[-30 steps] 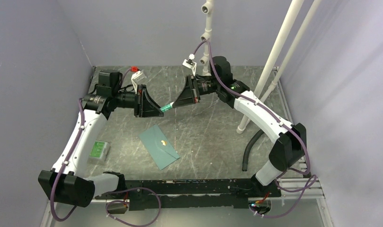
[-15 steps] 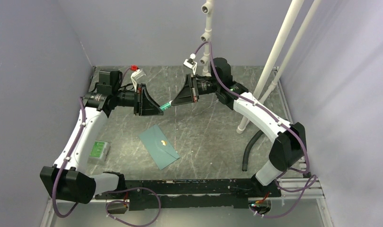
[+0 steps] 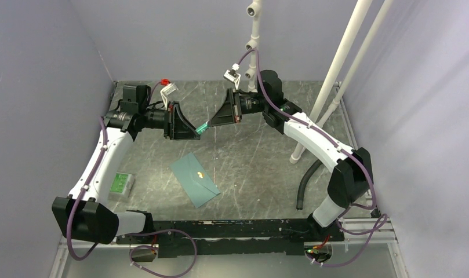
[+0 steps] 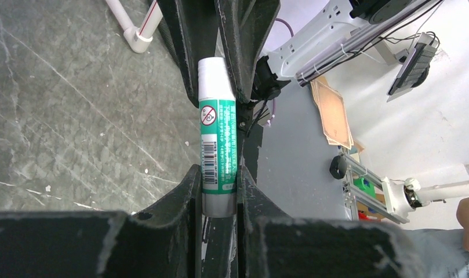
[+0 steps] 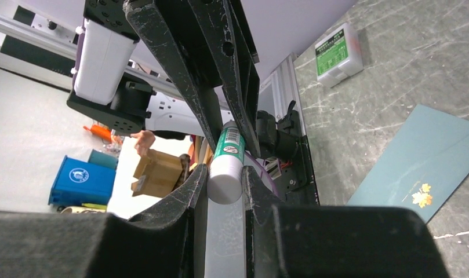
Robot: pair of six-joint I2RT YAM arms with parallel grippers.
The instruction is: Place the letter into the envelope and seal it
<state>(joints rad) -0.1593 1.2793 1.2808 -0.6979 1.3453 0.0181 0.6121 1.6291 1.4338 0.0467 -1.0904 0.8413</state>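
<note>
Left end effector (image 3: 196, 134) and right end effector (image 3: 212, 124) both clenched the glue stick (image 3: 203, 128), axis bridging them; the envelope (image 3: 194, 179) lay below, nearer the left.

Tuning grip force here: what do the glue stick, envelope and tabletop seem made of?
The glue stick: smooth, likely plastic tube, white with a printed green label and barcode. The envelope: matte teal paper, flat, with a gold leaf mark. The tabletop: grey-green, stone-like veining with pale scratches; possibly laminate.

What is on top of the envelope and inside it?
Nothing lies on the envelope; only its gold leaf mark shows. Its inside is covered, so the contents cannot be seen.
</note>
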